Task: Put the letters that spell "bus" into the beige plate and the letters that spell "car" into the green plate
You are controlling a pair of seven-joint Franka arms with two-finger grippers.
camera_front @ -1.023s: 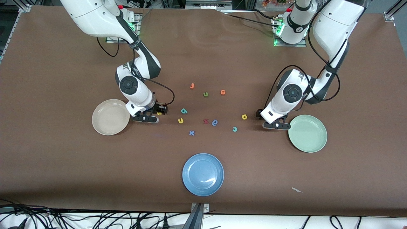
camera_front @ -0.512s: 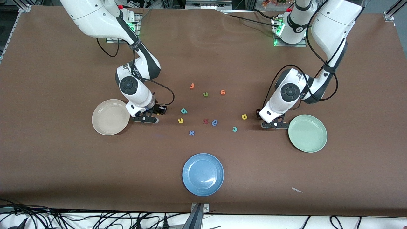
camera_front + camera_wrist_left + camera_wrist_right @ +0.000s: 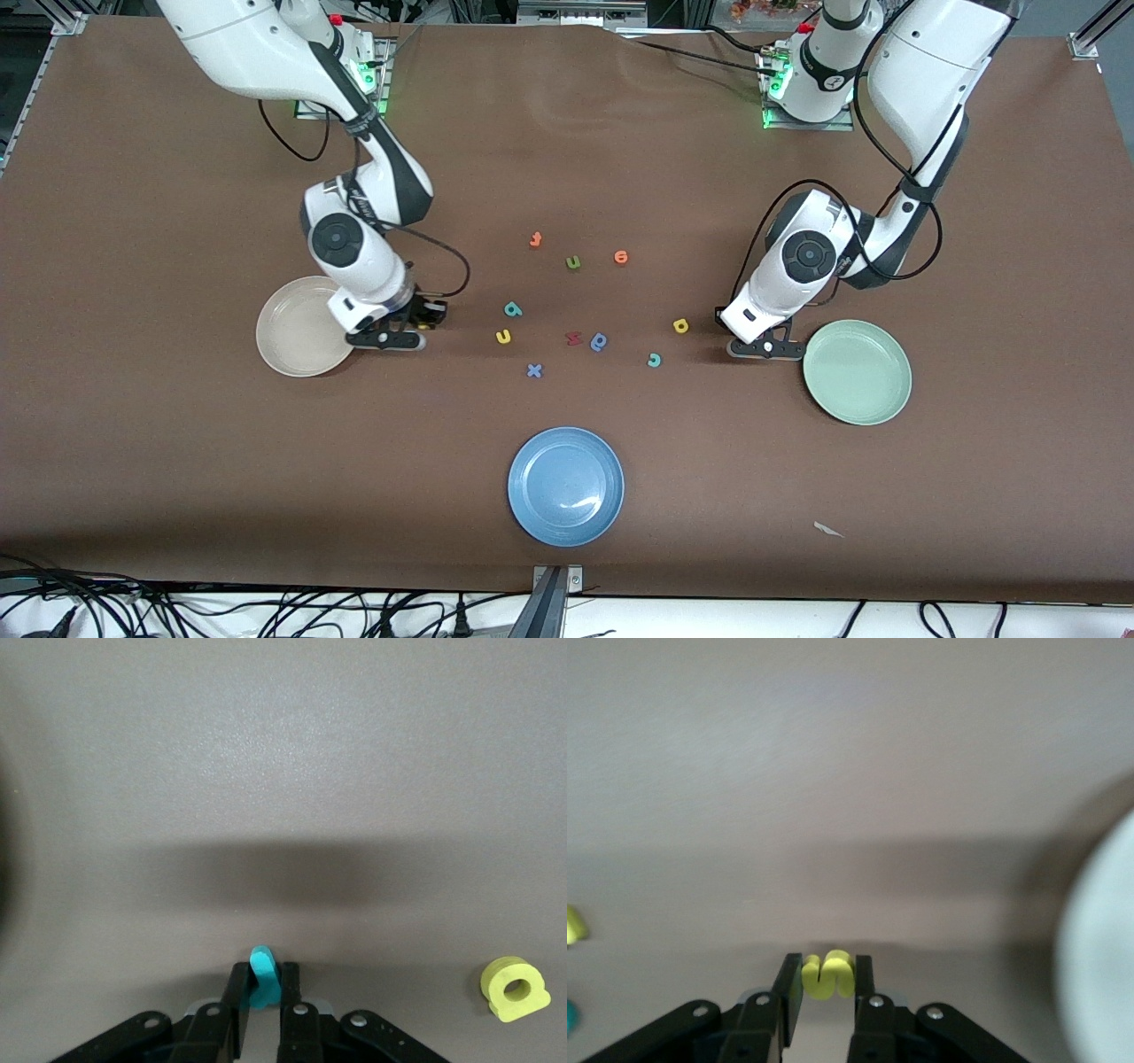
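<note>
My right gripper (image 3: 828, 979) is shut on the yellow "s" (image 3: 828, 974) and hangs low beside the beige plate (image 3: 297, 330), at its edge toward the table's middle. My left gripper (image 3: 264, 985) is shut on the teal "r" (image 3: 263, 974), low beside the green plate (image 3: 857, 372). In the front view both held letters are mostly hidden by the right gripper (image 3: 425, 319) and the left gripper (image 3: 720, 321). On the table lie the teal "b" (image 3: 513, 309), the yellow "u" (image 3: 503, 336), the teal "c" (image 3: 654, 359) and the yellow "a" (image 3: 680, 326).
Other letters lie in the middle: an orange "f" (image 3: 535, 239), a green "u" (image 3: 573, 262), an orange "e" (image 3: 621, 257), a red letter (image 3: 573, 338), a blue rounded letter (image 3: 599, 341) and a blue "x" (image 3: 533, 370). A blue plate (image 3: 565, 486) sits nearest the front camera.
Both grippers have closed, the right on the yellow "s", the left on the teal "r". The right gripper has carried the "s" toward the beige plate. The left arm has shifted slightly.
</note>
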